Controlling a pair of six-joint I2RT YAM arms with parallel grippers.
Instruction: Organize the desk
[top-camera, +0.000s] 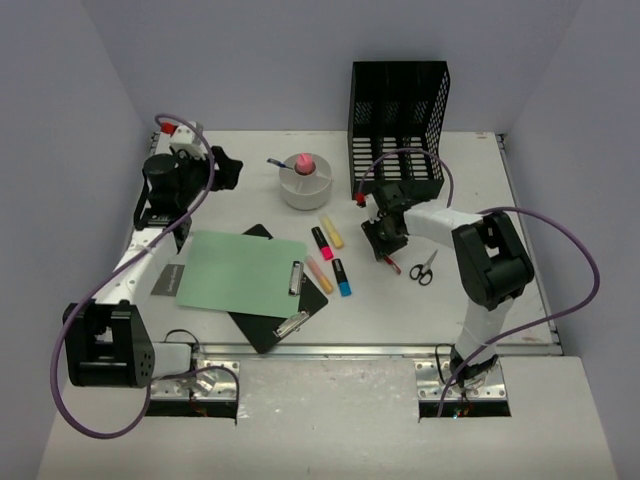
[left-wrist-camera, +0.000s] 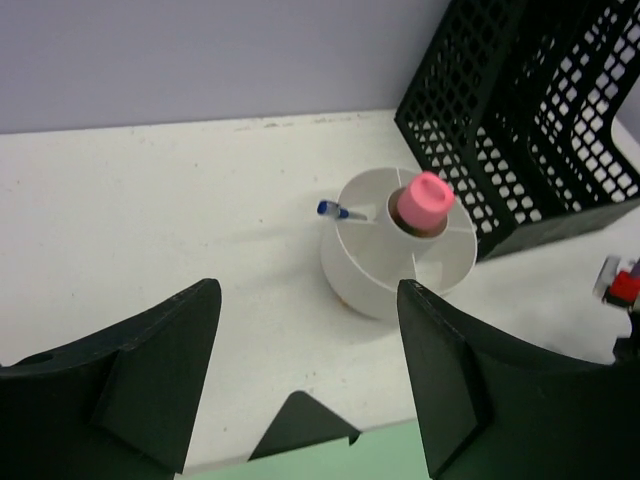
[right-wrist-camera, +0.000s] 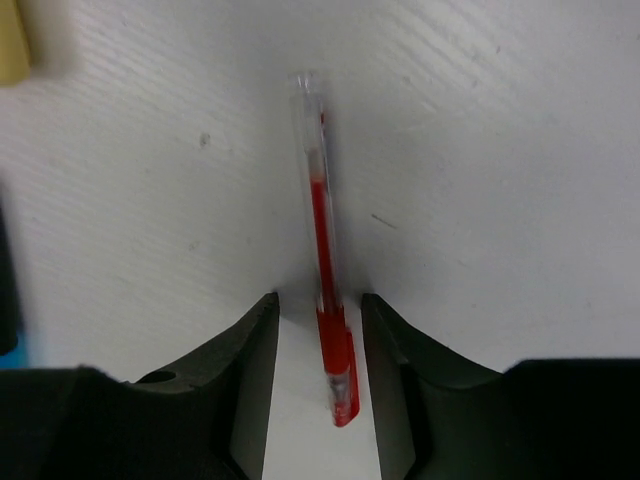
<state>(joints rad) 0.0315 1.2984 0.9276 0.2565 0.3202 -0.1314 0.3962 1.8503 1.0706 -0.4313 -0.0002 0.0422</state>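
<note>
The white desk (top-camera: 480, 200) carries loose stationery. A red pen (right-wrist-camera: 318, 210) lies on it between my right gripper's (right-wrist-camera: 320, 300) fingers, with a gap on each side; that gripper is open and low over the desk left of the scissors (top-camera: 423, 267). In the top view the right gripper (top-camera: 385, 250) covers most of the pen. My left gripper (left-wrist-camera: 308, 290) is open and empty at the back left (top-camera: 228, 168), facing the white cup (left-wrist-camera: 400, 255).
The cup (top-camera: 305, 180) holds a pink-topped item and a blue pen. A black mesh rack (top-camera: 398, 120) stands at the back. A green sheet (top-camera: 240, 272) lies over black clipboards (top-camera: 275, 318). Several highlighters (top-camera: 331, 232) lie in the middle. A silver rail (top-camera: 350, 350) runs along the near edge.
</note>
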